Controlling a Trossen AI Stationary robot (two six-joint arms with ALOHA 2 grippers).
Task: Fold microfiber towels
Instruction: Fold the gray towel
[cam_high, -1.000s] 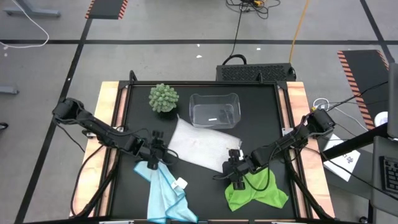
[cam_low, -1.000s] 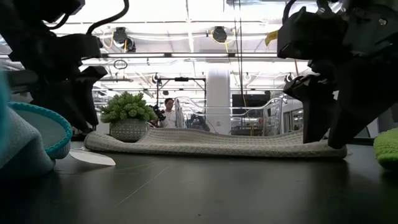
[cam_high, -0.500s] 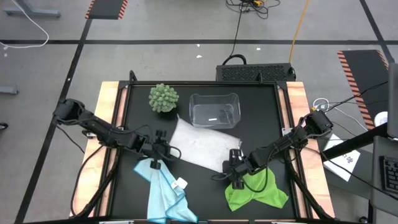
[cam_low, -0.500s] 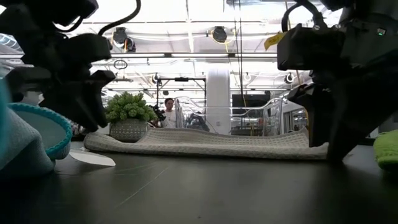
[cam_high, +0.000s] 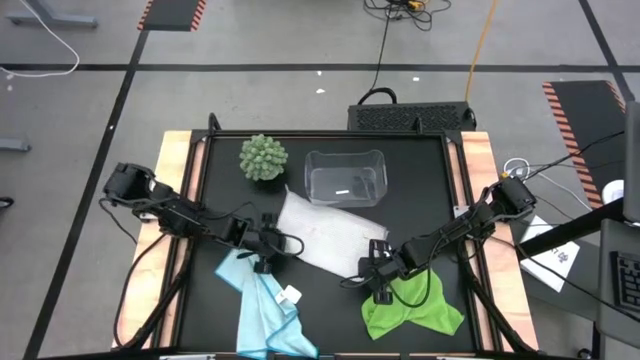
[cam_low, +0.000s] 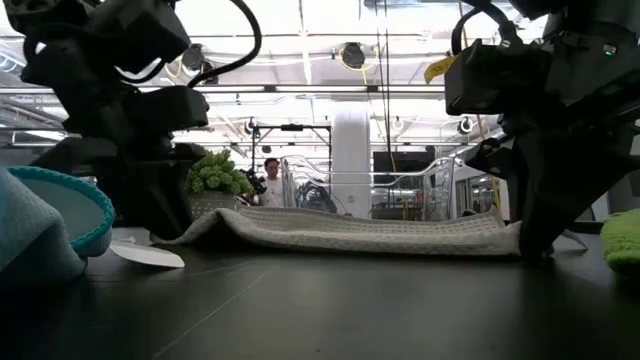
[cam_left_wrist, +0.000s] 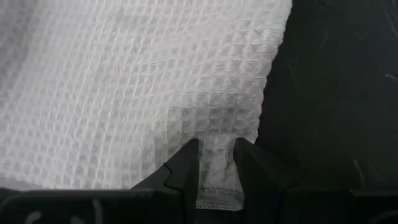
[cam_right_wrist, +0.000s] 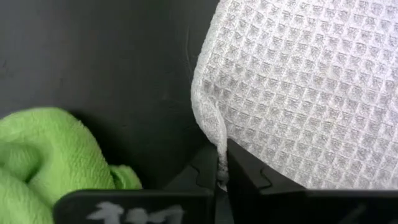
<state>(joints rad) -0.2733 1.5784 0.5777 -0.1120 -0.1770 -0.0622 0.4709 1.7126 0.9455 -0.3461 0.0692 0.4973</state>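
Observation:
The white towel (cam_high: 325, 230) lies spread in the middle of the table. My right gripper (cam_right_wrist: 222, 177) is shut on its near right corner. My left gripper (cam_left_wrist: 217, 177) is open, with one finger on each side of the towel's near left corner. The light blue towel (cam_high: 265, 305) lies crumpled just nearer than my left gripper. The lime green towel (cam_high: 415, 305) lies bunched beside my right gripper and also shows in the right wrist view (cam_right_wrist: 56, 149). My left gripper comes slanting down from the table's left, its open fingers (cam_left_wrist: 186, 171) astride the white towel's near left corner (cam_left_wrist: 217, 186). Cloth fills the gap between them. Beside them the towel's end (cam_low: 225, 222) humps up off the table. My right gripper pinches the towel's edge at the near right corner (cam_right_wrist: 214, 140) between its two fingers, slanting down from the right. The edge stands up in a thin ridge at the fingers. The rest of the towel lies on the table.
A clear plastic bin (cam_high: 346, 177) stands at the far side just beyond the white towel, and a round green spiky plant (cam_high: 262, 158) stands to its left. Bare black tabletop shows between the blue and green towels (cam_high: 335, 310).
My left gripper has come down and toward the table's right, from over the blue towel onto the white towel's near left corner, and that end has humped up. My right gripper has stayed in place and shut on the near right corner.

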